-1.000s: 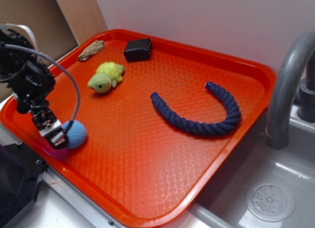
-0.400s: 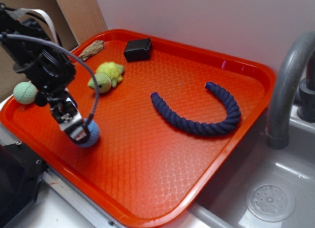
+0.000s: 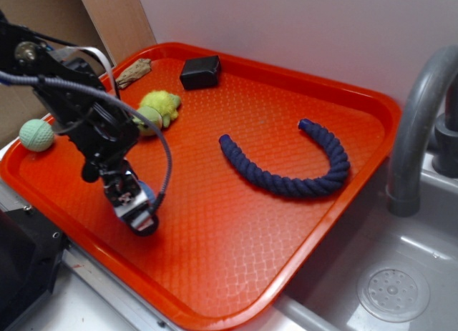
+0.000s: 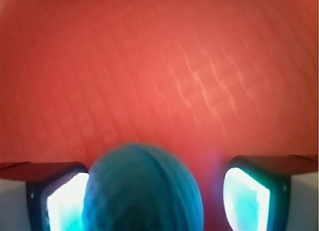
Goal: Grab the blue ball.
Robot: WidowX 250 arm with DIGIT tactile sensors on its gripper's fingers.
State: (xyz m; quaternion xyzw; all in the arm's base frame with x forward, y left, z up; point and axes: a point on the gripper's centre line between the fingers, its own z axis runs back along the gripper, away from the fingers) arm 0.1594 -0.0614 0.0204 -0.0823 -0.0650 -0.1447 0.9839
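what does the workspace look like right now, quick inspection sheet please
surface: orange tray, textured, beside a sink
job's things: blue ball between the gripper's fingers in the wrist view; hidden in the exterior view
clutter: mint-green ball, green plush toy, navy rope, black box, brown piece
grippers: gripper low over the tray; right finger apart from the ball, contact cannot be told
cables: grey cable looping along the arm
surroundings: grey faucet, white wall
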